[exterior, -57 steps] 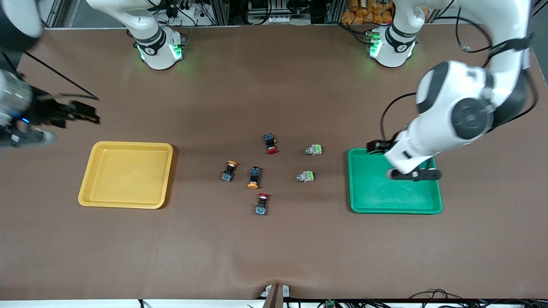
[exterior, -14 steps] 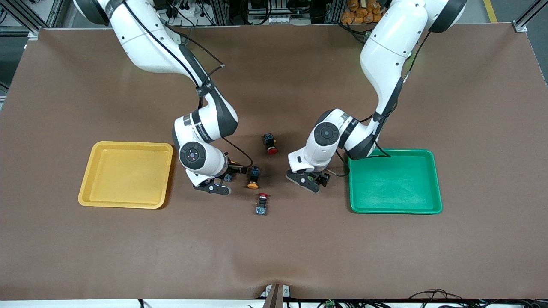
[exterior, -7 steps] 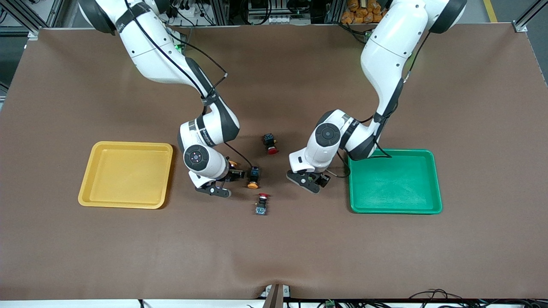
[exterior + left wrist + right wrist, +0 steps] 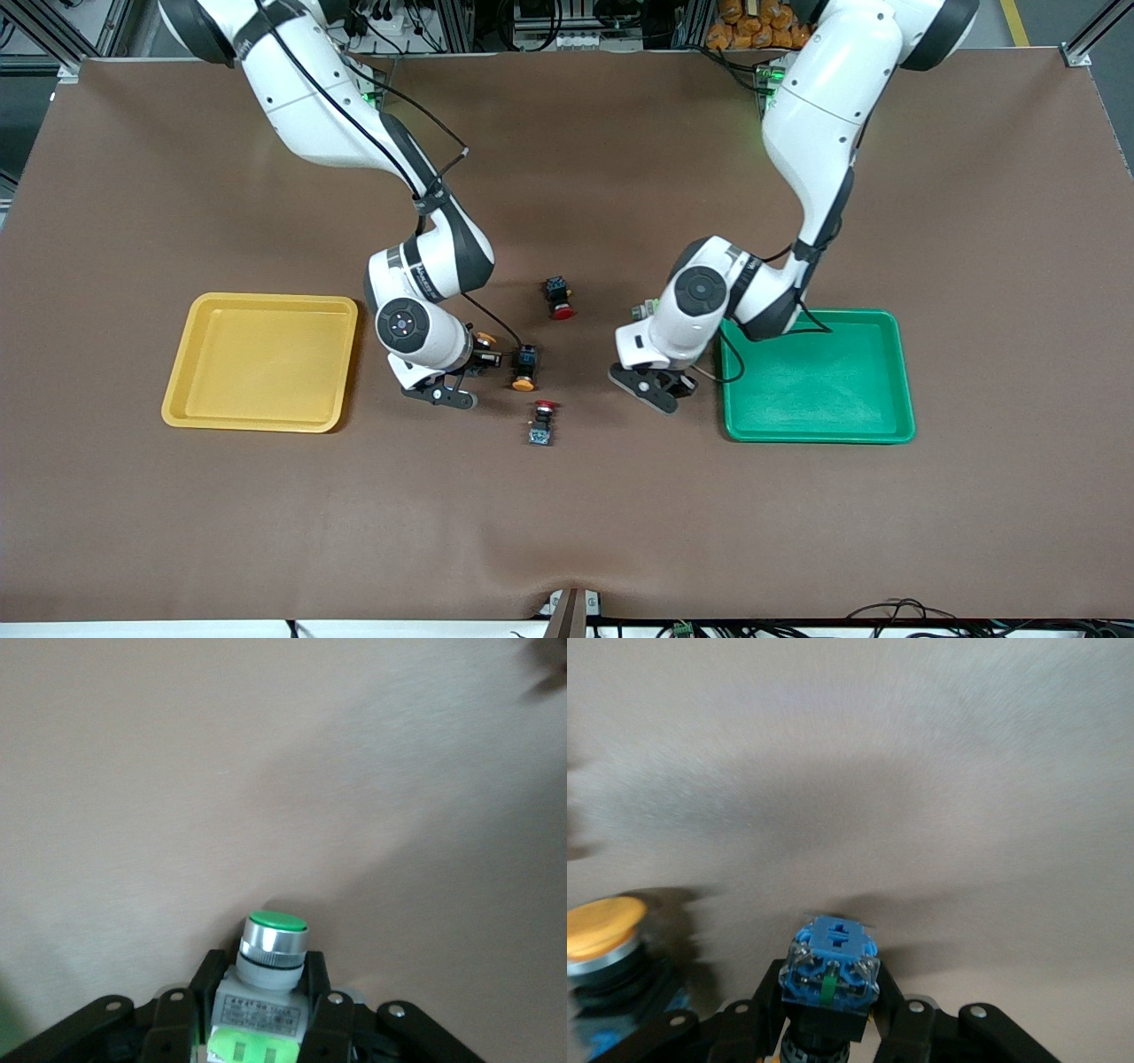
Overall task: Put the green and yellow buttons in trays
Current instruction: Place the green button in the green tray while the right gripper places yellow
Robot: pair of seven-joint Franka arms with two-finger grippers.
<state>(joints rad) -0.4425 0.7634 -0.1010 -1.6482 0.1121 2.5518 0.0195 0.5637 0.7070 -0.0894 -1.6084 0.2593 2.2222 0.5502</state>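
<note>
both grippers have just closed. the left gripper now pinches a green button, lifted just off the table beside the green tray. the right gripper pinches a yellow button near the yellow tray; its twin lies beside it. the other green button waits. both trays are empty; carrying comes next.

The counter wears a matt brown cover that looks like cloth or paper, faintly rippled near its front edge. The yellow tray and green tray look like smooth plastic with a soft sheen. The green button has a glossy cap, a bright metal collar and a pale plastic body.
</note>
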